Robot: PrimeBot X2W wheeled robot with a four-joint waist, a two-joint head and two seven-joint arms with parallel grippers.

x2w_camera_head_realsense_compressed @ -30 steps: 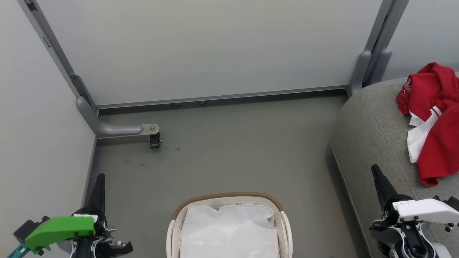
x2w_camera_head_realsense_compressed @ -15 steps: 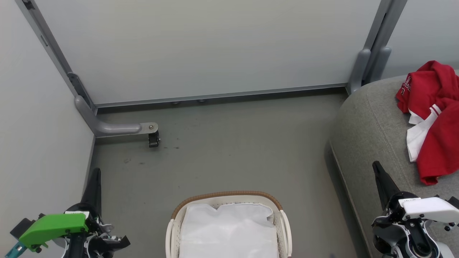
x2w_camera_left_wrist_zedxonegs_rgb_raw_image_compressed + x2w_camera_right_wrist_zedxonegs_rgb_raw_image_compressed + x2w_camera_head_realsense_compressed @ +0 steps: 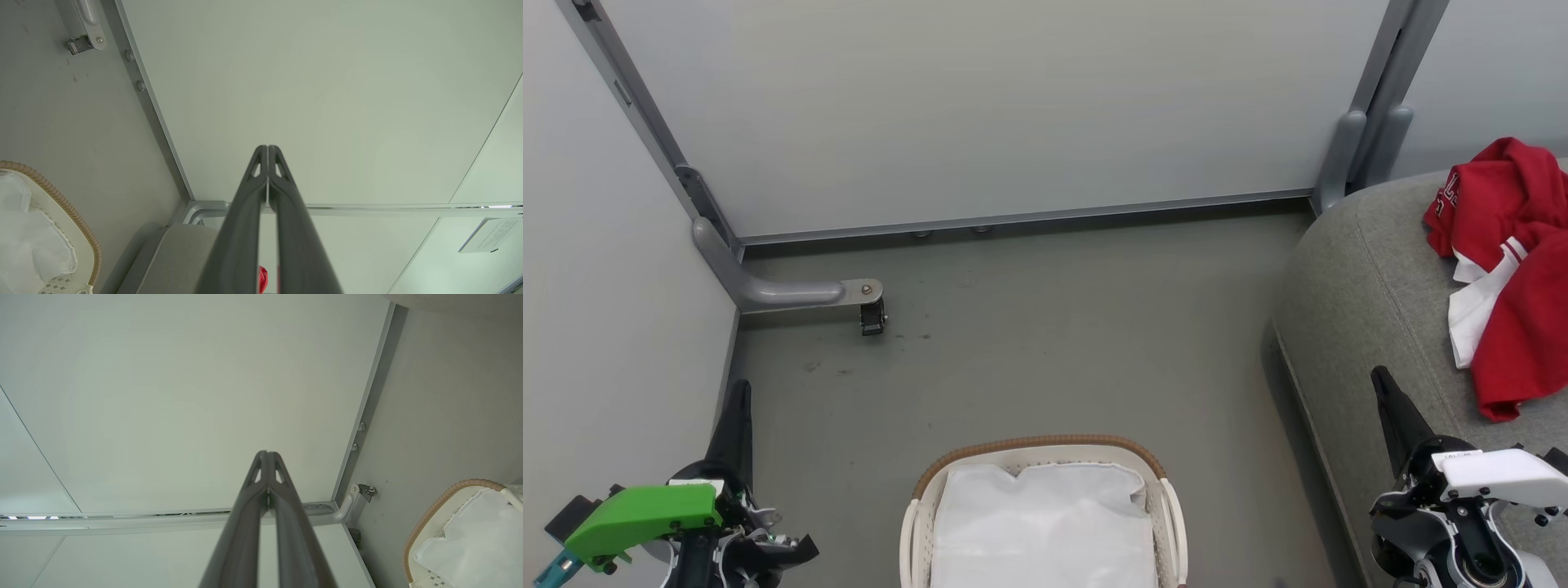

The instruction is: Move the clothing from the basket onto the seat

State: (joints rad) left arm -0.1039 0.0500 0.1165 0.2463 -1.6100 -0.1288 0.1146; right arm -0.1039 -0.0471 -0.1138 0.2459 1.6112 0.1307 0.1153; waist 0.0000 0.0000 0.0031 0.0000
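Red clothing [image 3: 1515, 269] lies on the grey seat [image 3: 1364, 278] at the frame's right edge, above the nearer right end effector [image 3: 1382, 388]; the basket [image 3: 1037, 445] sits bottom centre. That one and the left end effector [image 3: 740, 396] are pressed together, empty.

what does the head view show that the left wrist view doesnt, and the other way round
Head view adds: the right gripper, shut, beside the seat, and the clothing spread on it with white trim. Left wrist view adds: a paper notice at its lower right. Both share: the basket with its white liner, the seat, the shut left gripper, the caster bracket and some red of the clothing.
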